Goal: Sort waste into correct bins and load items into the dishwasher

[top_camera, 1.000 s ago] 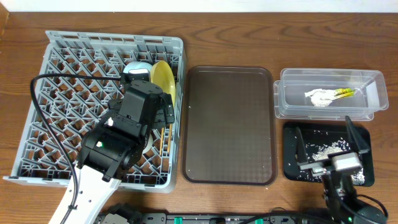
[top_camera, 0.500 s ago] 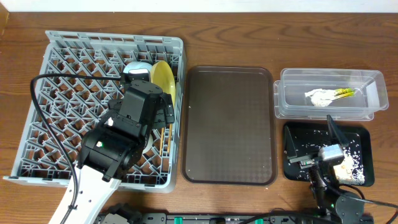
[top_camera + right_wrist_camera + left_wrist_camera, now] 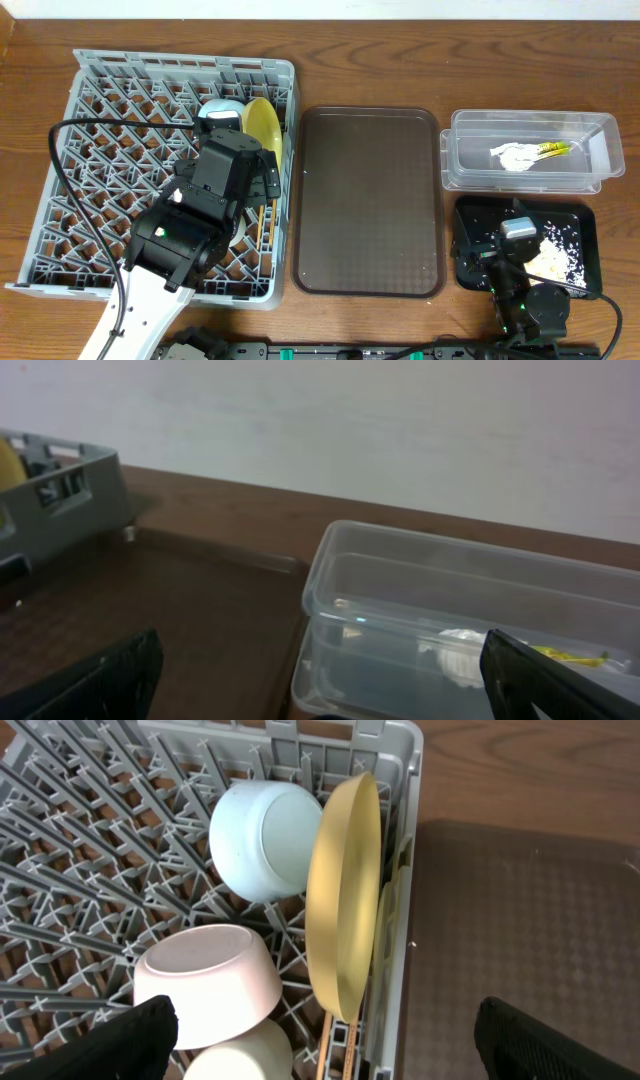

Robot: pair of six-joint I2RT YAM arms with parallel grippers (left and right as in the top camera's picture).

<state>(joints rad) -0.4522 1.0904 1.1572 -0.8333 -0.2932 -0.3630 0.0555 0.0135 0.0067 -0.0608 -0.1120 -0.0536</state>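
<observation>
Left pincer (image 3: 335, 1038) stood wide, empty — yellow plate (image 3: 345, 900) on edge in rack (image 3: 90, 840) just ahead; right pincer (image 3: 320, 672) wide too, clear tub (image 3: 420, 565) ahead.

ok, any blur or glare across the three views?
Overhead: sharp, evenly lit across the large grey plastic dish rack. Left wrist: round pale-yellow plate crisp. Right wrist: whole frame soft, small glint on the clear plastic rectangular tub.
</observation>
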